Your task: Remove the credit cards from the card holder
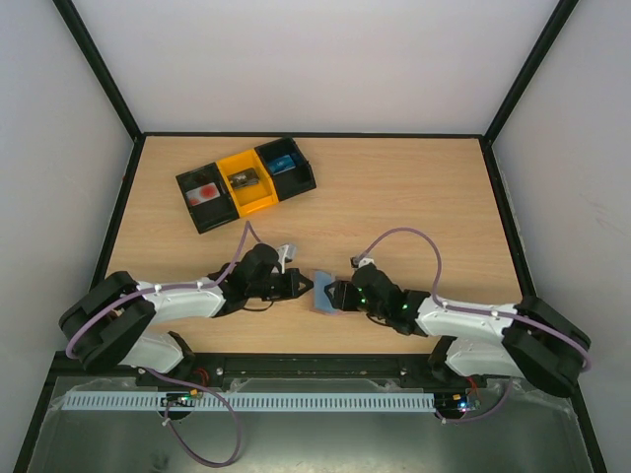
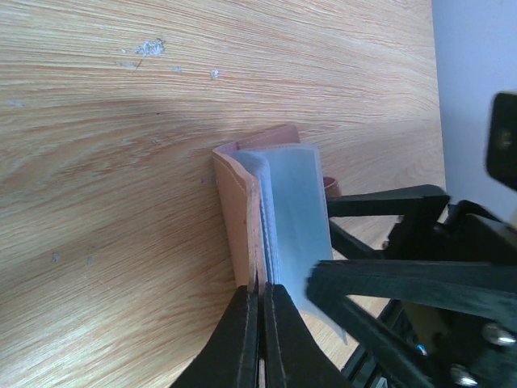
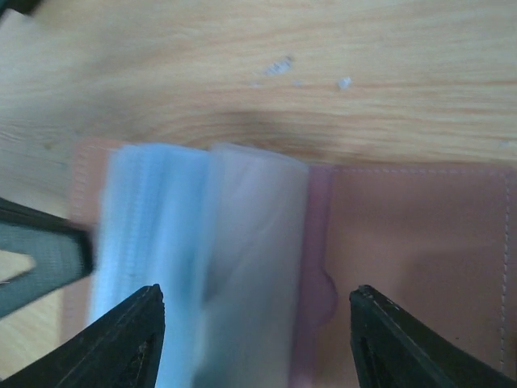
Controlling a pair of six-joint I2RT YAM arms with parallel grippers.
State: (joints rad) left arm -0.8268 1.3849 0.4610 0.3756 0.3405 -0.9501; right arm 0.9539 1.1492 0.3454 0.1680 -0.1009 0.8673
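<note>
Nearest in the top view, the left arm and right arm reach inward over the table. The card holder sits between the left gripper and right gripper, near-centre, well apart from the bins at far left.

Left wrist view: the left gripper's fingers are together, clamped on the card holder's brown cover edge, with the clear sleeves fanned to the right.

Right wrist view: the right gripper's jaws stand apart, straddling the sleeves.

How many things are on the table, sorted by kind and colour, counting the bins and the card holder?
Black bins: 2
Yellow bin: 1
Card holder: 1
Total: 4
</note>
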